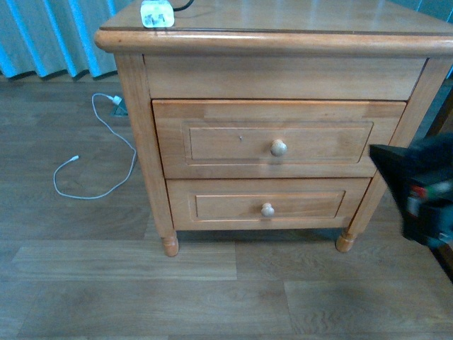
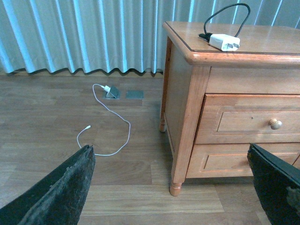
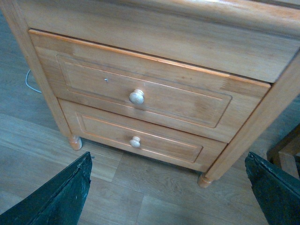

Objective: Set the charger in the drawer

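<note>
The charger (image 1: pixel 157 13), a small white plug block, lies on the nightstand's top near its front left corner. In the left wrist view the charger (image 2: pixel 224 42) shows its black cable (image 2: pixel 226 10) looping up behind it. The drawer (image 1: pixel 277 139) is the taller upper one with a round pale knob (image 1: pixel 279 147), and it is shut; the right wrist view has the drawer (image 3: pixel 140 91) too. My right gripper (image 1: pixel 416 190) hangs open, low at the stand's front right. The left gripper (image 2: pixel 169 147) is open, off the stand's left corner, holding nothing. My right gripper (image 3: pixel 167 156) faces both drawer fronts.
A shorter look-alike drawer (image 1: pixel 267 205) sits shut below. The nightstand (image 1: pixel 283 44) stands on wood flooring. A thin white cable (image 1: pixel 106 163) with a white plug trails over the floor to the left, near a blue-grey curtain (image 2: pixel 84 33). Another wooden piece (image 3: pixel 287 149) stands right of the nightstand.
</note>
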